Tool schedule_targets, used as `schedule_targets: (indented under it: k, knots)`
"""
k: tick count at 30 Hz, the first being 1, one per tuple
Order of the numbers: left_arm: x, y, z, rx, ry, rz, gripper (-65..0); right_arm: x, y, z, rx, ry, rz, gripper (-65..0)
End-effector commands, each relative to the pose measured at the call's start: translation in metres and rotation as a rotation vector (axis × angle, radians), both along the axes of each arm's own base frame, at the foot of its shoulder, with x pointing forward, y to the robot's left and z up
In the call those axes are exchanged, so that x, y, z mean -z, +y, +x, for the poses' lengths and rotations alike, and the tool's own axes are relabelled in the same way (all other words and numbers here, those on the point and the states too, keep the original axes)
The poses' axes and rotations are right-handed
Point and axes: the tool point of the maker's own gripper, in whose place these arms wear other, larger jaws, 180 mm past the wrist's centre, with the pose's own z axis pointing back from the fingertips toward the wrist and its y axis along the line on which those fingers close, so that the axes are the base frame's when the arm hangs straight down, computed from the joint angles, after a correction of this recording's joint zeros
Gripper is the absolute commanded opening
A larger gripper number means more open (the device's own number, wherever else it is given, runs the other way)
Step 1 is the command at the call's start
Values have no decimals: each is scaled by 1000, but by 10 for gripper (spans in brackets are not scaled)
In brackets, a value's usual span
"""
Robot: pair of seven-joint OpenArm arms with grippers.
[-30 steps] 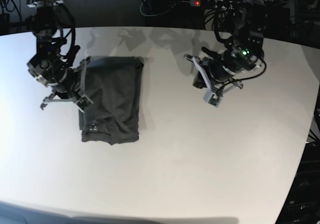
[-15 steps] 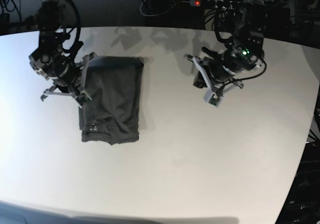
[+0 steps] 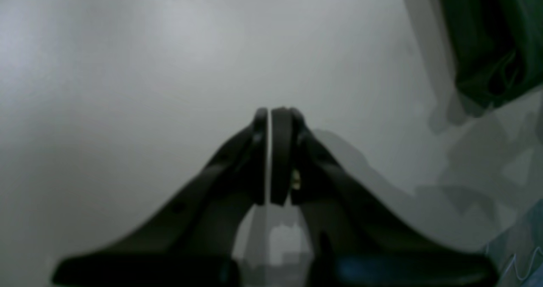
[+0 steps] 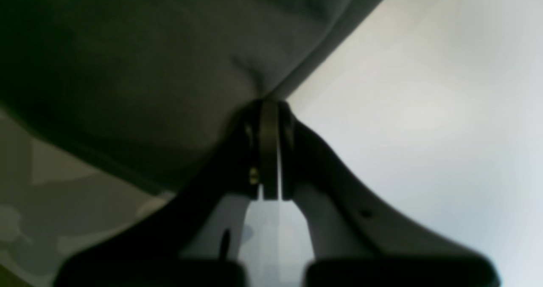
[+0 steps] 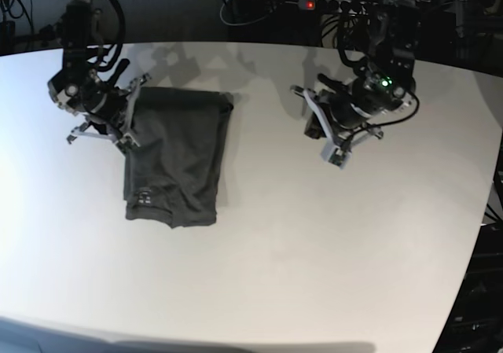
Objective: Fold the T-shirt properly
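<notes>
Dark grey cloth puckers at the tips of the right pincer (image 4: 269, 108), clamped on the T-shirt's (image 5: 179, 158) edge and now drawn further toward twelve o'clock, so that edge looks freshly tugged for straightening. The shirt lies folded at ten o'clock on the tabletop (image 5: 314, 251); the left pincer (image 3: 270, 115), closed on nothing, idles at two o'clock.

White table (image 5: 314, 235) — folded dark grey T-shirt (image 5: 177, 160) lying on it.

We see big white smooth table (image 5: 299, 243). Black power strip with red light (image 5: 314, 4) behind far edge, cables nearby.
</notes>
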Motion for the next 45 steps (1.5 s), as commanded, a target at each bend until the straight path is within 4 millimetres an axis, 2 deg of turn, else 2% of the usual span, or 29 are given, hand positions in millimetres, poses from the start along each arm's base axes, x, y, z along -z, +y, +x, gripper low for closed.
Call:
schedule_targets:
  k: [1,7,10,13,16,21,24,28,30,37,45]
  knots:
    - [-9,-2,4,4,-34,-19,-628,-11,-3,9,-13,-40,-5,-649]
    - [-8,-1,1,6,-30,-15,-628,-18,-33,11,-36,-41,-88,-649]
    - [-16,1,-4,15,-50,-6,-628,-21,-52,9,-20,-40,-124,-649]
    - [-32,-3,-8,29,-88,-11,-628,-26,-71,2,28,-49,-139,-649]
    - [-39,-6,-15,37,-101,-14,-628,-29,-80,-15,49,-56,-142,-649]
    - [-34,-7,-38,40,-67,-16,-628,-23,-87,-47,98,-51,-109,-649]
    - [-27,9,-53,16,-34,8,-628,-18,-93,-70,139,-42,-87,-649]
    - [-22,29,-68,-28,-5,35,-628,-13,-93,-95,175,-31,-56,-649]
    - [-18,33,-76,-32,15,41,-628,-10,-93,-107,197,-22,-43,-649]
    - [-10,31,-109,93,63,47,-628,2,-82,-142,231,31,-4,-649]
    - [-1,29,-139,101,116,31,-628,9,-72,-161,256,68,21,-650]
